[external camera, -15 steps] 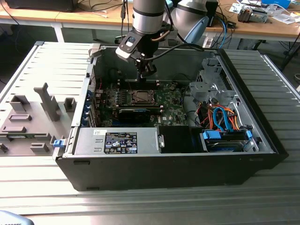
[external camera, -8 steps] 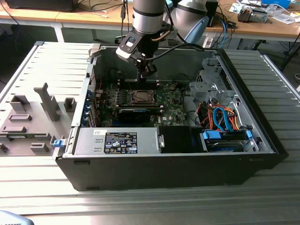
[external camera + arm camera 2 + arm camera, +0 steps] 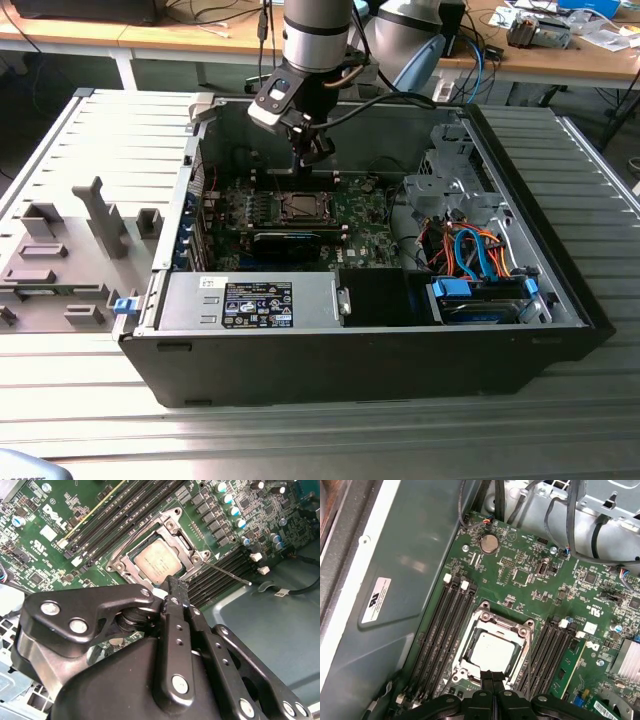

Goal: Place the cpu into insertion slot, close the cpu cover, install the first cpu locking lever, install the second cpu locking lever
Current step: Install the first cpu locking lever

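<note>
Reaching down into the open case (image 3: 350, 370) that lies on the bench (image 3: 300, 440), the arm (image 3: 318, 30) hangs the tool (image 3: 315, 152) just above the slot (image 3: 300, 207), toward the case's back wall. The slot sits near the middle of the green board (image 3: 520, 555), between two banks of memory slots (image 3: 442, 630).

In both wrist views the cpu (image 3: 157, 562) (image 3: 492, 652) lies flat in the slot with its pale metal face up. The cover (image 3: 187, 545) (image 3: 495, 626) lies flat over it, and the chip's face shows through the window.

The tool (image 3: 172, 582) (image 3: 492, 676) has its two black fingers pressed together with only a thin seam between them, and nothing is held between them. Its tip hovers at the edge of the cover, right beside the cpu; I cannot tell whether it touches the metal.

In the second wrist view a thin silver lever (image 3: 230, 573) juts from one corner of the slot and slants out over the nearest memory slots, apart from the cover.
</note>
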Robot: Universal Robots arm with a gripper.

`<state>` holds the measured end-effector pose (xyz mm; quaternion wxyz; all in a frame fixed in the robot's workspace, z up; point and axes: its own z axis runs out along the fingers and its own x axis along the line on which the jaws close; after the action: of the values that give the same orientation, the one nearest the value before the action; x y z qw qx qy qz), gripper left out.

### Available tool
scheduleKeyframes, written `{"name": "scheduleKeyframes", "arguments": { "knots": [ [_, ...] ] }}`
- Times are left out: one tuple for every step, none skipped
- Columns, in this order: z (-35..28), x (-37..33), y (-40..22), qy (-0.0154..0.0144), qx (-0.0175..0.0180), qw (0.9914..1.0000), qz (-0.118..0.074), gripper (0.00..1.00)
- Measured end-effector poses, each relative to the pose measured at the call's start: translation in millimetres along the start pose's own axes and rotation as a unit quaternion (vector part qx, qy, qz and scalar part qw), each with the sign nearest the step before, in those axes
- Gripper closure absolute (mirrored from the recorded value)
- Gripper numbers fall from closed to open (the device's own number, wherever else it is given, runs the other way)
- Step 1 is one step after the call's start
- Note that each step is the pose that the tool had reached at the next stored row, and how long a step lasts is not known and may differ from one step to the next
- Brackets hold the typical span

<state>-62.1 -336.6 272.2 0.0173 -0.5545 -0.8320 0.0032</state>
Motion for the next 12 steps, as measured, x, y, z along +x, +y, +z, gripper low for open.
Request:
{"name": "scheduleKeyframes", "arguments": {
  "knots": [
    [0.0, 0.0, 0.0, 0.0, 0.0, 1.0, -0.001, 0.89],
    [0.0, 0.0, 0.0, -0.0001, 0.0, 1.0, -0.001, 0.89],
    [0.0, 0.0, 0.0, 0.0, 0.0001, 1.0, -0.003, 0.89],
    [0.0, 0.0, 0.0, -0.0001, 0.0001, 0.99999, -0.003, 0.89],
    [0.0, 0.0, 0.0, -0.0001, 0.0001, 0.99999, -0.004, 0.89],
    [0.0, 0.0, 0.0, -0.0001, 0.0001, 0.99999, -0.005, 0.89],
    [0.0, 0.0, 0.0, -0.0001, 0.0001, 0.99998, -0.006, 0.89],
    [0.0, 0.0, 0.0, -0.0002, 0.0002, 0.99998, -0.007, 0.89],
    [0.0, -0.1, 0.0, -0.0002, 0.0002, 0.99997, -0.008, 0.89],
    [0.0, -0.1, 0.0, -0.0002, 0.0002, 0.99996, -0.009, 0.89],
    [0.0, -0.1, 0.0, -0.0002, 0.0003, 0.99995, -0.01, 0.89],
    [0.0, -0.1, 0.0, -0.0003, 0.0003, 0.99994, -0.011, 0.89]
  ]
}}
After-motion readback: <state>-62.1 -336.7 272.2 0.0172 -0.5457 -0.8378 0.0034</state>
